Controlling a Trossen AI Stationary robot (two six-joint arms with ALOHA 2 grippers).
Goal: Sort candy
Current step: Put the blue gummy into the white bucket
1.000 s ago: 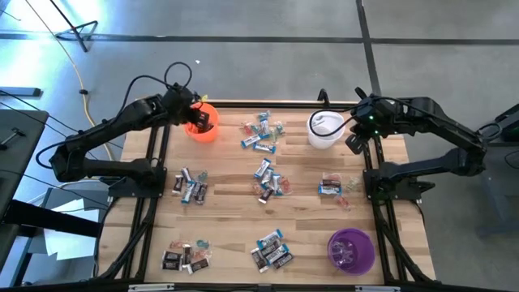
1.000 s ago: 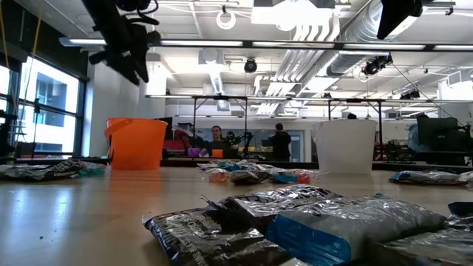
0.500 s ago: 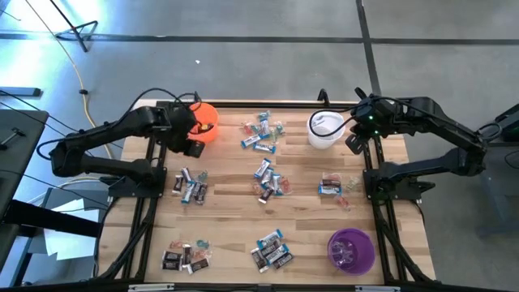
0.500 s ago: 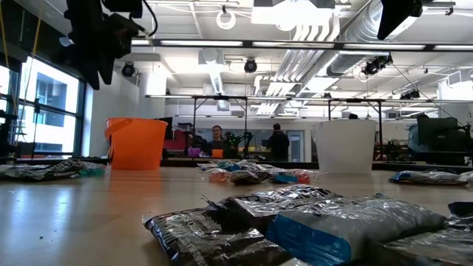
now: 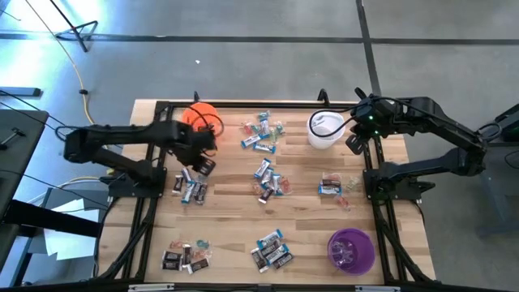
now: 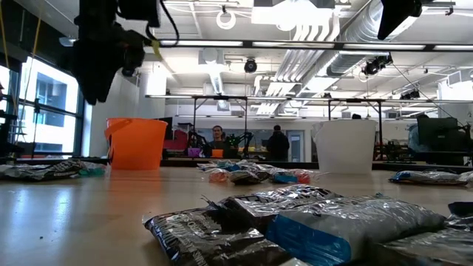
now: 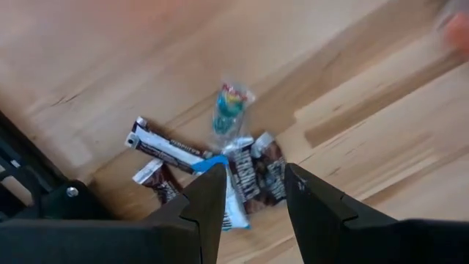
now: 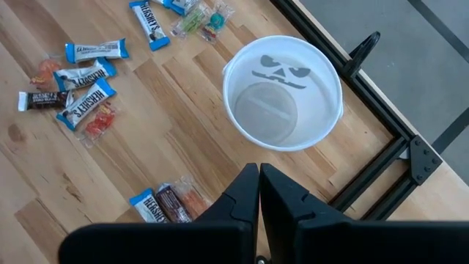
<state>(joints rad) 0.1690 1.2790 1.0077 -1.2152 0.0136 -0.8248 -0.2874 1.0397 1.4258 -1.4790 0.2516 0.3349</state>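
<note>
Candy lies in several small heaps on the wooden table. One heap (image 5: 188,186) of dark and blue-and-white pieces lies at the left, and the left wrist view shows it (image 7: 233,167) with a teal piece (image 7: 229,110) beside it. My left gripper (image 5: 203,164) hangs open above this heap, pointing down, and its fingers (image 7: 253,187) hold nothing. My right gripper (image 5: 355,143) is shut and raised beside the white cup (image 5: 326,130). The right wrist view looks past it (image 8: 259,180) into that cup (image 8: 283,92).
An orange cup (image 5: 200,118) stands at the far left and a purple cup (image 5: 350,250) near the front right. More candy heaps lie at the far middle (image 5: 261,132), centre (image 5: 268,180), right (image 5: 334,186), near middle (image 5: 272,250) and near left (image 5: 185,255). Black frame rails run along both sides.
My left gripper has left its place over the orange cup. It has gone toward the table's near edge and downward, tipping until it points straight down above the left candy heap. Its fingers have stayed open.
</note>
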